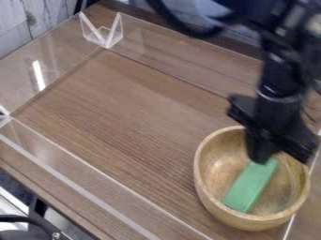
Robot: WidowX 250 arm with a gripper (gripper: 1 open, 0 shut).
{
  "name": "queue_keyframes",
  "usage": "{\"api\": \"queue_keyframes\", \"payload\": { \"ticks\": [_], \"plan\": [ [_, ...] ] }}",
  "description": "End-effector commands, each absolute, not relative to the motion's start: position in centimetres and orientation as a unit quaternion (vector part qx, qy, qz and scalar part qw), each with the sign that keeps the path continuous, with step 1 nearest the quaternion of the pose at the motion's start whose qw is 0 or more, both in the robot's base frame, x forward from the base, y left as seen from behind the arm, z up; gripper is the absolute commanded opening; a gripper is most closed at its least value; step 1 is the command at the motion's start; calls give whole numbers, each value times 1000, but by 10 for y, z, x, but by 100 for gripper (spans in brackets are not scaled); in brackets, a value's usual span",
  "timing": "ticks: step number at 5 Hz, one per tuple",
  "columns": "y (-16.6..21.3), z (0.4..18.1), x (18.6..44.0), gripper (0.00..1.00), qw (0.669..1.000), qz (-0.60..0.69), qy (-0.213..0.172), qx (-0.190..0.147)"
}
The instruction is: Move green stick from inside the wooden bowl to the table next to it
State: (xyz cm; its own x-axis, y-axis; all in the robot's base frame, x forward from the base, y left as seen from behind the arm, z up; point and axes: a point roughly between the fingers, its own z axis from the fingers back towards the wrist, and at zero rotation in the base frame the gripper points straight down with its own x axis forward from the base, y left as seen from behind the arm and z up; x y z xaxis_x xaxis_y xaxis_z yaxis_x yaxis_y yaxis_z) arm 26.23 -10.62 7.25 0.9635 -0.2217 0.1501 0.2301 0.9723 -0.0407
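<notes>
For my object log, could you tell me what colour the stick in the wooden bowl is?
Plain bright green: the green stick shows clearly in the camera view, inside the wooden bowl.
</notes>
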Motion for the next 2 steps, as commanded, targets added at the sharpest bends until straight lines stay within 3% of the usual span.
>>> {"api": "queue_keyframes", "payload": {
  "ticks": [1, 2],
  "plan": [
    [-91, 78, 270, 100, 983, -144, -104, -46],
    [-113, 85, 261, 0, 982, -153, -103, -50]
  ]
}}
